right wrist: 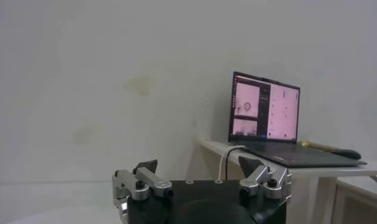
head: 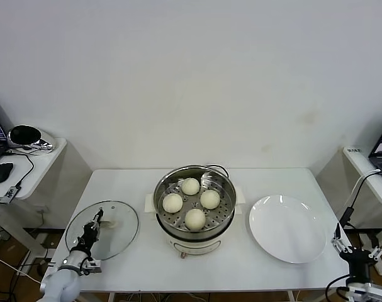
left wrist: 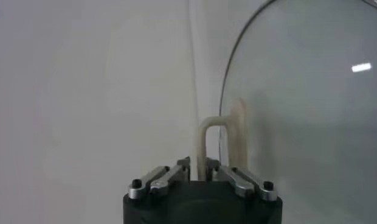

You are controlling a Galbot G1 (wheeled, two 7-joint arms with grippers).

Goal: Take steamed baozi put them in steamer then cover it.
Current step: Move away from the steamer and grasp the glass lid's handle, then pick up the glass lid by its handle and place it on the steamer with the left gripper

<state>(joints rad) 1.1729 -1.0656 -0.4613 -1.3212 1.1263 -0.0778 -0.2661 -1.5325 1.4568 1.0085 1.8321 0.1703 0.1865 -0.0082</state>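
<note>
All four baozi point(head: 191, 201) sit in the steamer point(head: 194, 211). Left gripper point(head: 97, 219) has its jaws clamped on the cover point(head: 103, 230) handle; right gripper point(head: 357, 250) hangs wide open off the worktop point(head: 134, 264) edge.

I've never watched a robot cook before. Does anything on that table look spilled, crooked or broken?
Nothing stands out. Four cream-white round buns sit in the shiny steel steamer, the white plate is bare, and the left gripper is shut on the clear glass lid's handle.
</note>
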